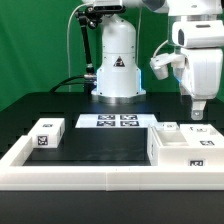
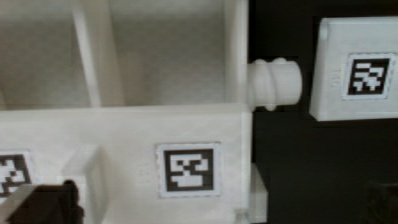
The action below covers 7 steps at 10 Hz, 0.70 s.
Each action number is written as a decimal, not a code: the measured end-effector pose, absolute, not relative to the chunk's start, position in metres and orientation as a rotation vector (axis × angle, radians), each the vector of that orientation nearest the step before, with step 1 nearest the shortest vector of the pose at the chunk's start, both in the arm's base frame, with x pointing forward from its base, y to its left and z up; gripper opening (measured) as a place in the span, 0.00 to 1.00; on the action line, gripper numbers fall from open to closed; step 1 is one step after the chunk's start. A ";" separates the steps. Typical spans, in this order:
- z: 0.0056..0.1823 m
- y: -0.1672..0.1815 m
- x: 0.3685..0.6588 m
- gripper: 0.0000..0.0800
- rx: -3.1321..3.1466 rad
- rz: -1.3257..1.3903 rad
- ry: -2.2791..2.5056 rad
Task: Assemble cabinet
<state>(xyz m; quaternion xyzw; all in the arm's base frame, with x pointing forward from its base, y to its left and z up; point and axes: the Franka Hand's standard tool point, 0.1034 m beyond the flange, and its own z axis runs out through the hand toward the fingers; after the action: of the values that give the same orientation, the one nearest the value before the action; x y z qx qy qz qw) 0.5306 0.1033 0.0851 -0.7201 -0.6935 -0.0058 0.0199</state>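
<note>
The exterior view places the cabinet point(image 1: 185, 148) on the black table at that view's right, just behind the long white border rail point(image 1: 100, 176). The gripper point(image 1: 197, 110) hangs directly over it, a separate tagged white block point(image 1: 45, 134) sits far to that view's left, and the marker board point(image 1: 118, 121) lies between them, farther back. The wrist view shows the cabinet's point(image 2: 125, 120) open compartments and a ribbed round stub point(image 2: 270, 82) at its side wall, facing a loose tagged piece point(image 2: 361, 78). It also shows a dark fingertip point(image 2: 45, 203) at the frame's edge, the jaws spread wide and holding nothing.
</note>
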 end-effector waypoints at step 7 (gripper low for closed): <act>0.071 0.090 0.472 1.00 -2.218 0.052 -2.141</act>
<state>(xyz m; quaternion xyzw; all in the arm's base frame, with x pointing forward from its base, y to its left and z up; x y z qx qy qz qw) 0.4721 0.0904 0.0706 -0.7192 -0.6940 0.0168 0.0292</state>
